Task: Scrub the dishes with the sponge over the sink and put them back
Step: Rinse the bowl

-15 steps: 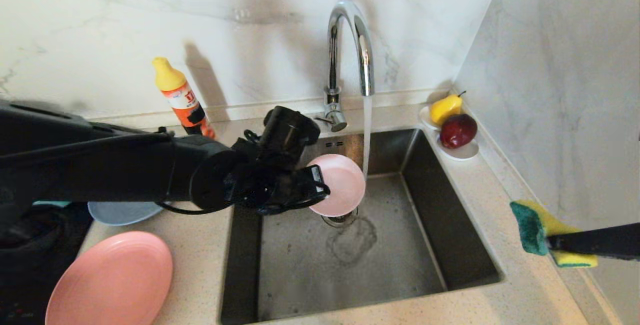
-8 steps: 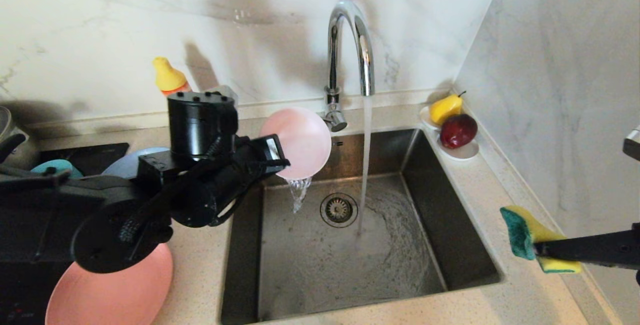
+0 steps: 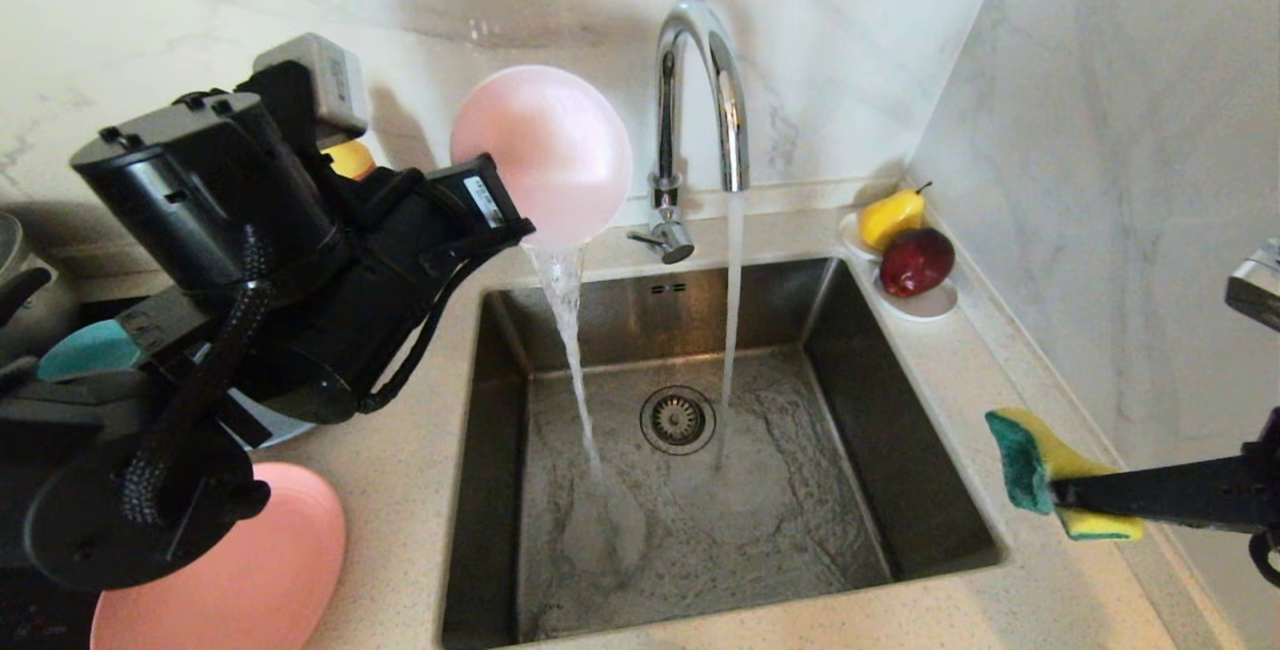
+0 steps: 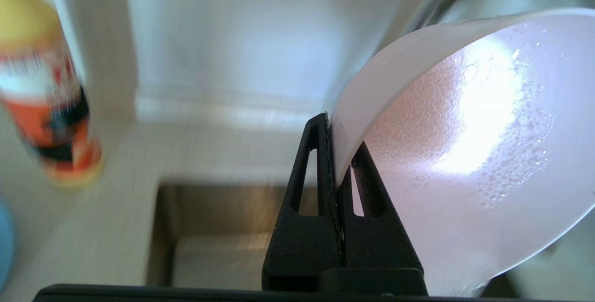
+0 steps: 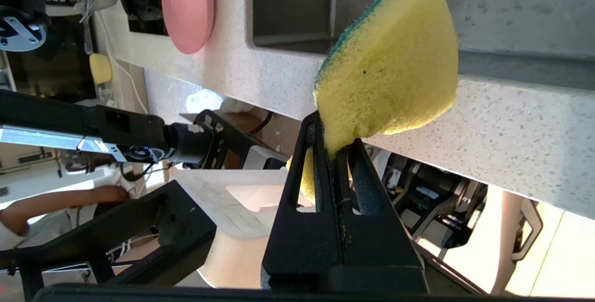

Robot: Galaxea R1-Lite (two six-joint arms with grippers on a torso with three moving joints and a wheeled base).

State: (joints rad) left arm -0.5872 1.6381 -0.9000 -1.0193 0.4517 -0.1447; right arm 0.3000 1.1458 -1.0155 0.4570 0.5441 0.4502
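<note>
**Desk:** What does your left hand (image 3: 505,215) have?

**Me:** It is clamped thin on the rim of the pale pink bowl (image 3: 542,155); the bowl hangs tipped above the back left corner of the sink (image 3: 940,530), its hollow turned toward my head, and water pours from its lower edge into the basin.

**Desk:** And the sponge?

**Me:** My right hand (image 3: 1060,502) pinches the sponge (image 3: 1040,470) by one end, out over the table past the sink's right rim; its green face is turned toward the basin, and its long side runs roughly up and down.

**Desk:** So what does the next move depend on?

**Me:** The whole sink lies between my two hands; the bowl is high and to the left of the sponge, well apart, and the tap (image 3: 700,100) with its running stream stands between them; I judge the right hand the one to cross, since the bowl's hollow faces my head.
</note>
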